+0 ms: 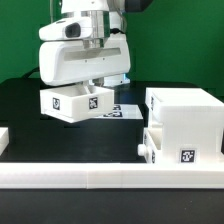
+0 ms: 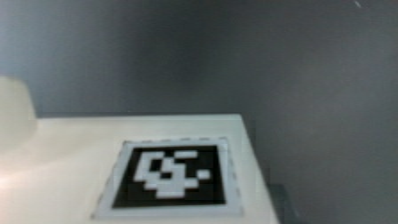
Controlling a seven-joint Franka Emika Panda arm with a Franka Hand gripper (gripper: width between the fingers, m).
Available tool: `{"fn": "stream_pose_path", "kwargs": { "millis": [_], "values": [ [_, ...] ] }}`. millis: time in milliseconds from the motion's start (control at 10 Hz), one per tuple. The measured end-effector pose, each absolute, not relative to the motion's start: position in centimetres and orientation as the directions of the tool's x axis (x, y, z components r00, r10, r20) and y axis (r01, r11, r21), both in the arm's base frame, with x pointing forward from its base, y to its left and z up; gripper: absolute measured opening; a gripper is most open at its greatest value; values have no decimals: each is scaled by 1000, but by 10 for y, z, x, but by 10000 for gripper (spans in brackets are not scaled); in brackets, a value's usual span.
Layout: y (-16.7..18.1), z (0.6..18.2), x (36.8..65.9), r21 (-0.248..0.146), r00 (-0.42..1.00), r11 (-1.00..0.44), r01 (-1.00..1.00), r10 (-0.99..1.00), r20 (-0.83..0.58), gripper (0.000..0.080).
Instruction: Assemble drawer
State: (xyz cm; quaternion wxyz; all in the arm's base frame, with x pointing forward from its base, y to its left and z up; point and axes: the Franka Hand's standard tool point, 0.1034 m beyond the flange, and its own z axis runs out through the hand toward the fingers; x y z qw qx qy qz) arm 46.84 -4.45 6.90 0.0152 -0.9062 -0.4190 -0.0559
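The pincer (image 1: pixel 90 84) hangs over the exterior view's left half of the black table (image 1: pixel 25 110) with a small white tray (image 1: pixel 78 103) directly beneath it. The tray appears lifted clear of the table, its tagged faces turned toward the camera and slightly tilted. The fingertips are hidden behind the tray's rim and the wrist body, so the jaw opening cannot be read directly. Judged from the tray's raised position, the pincer is closed on its wall.

In the wrist view, a white face of the tray (image 2: pixel 125 135) with a black-and-white tag (image 2: pixel 171 176) fills the lower part of the picture. It is close under the camera, with grey blurred background beyond.

Just past the pincer toward the exterior view's right, the marker board (image 1: pixel 122 110) lies flat on the table.

Farther to that side, well apart from the pincer, stands the tall boxy housing (image 1: pixel 183 115). A second tray (image 1: pixel 180 152) sits at its base, tag forward.

The deciding relation is that the housing lies sideways from the held tray, toward the exterior view's right. Its opening is not shown, so the insertion axis cannot be confirmed.

The table between them carries only the flat board, leaving room for lateral travel. A white rail (image 1: pixel 100 180) borders the near edge.
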Motion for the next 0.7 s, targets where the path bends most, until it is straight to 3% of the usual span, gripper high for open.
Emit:
{"fn": "stream_pose_path", "kwargs": {
  "millis": [300, 700],
  "values": [
    [-33, 72, 497, 45, 443, -448, 893, 892, 89, 42],
    [-33, 68, 499, 64, 189, -194, 979, 979, 69, 42]
  ]
}}
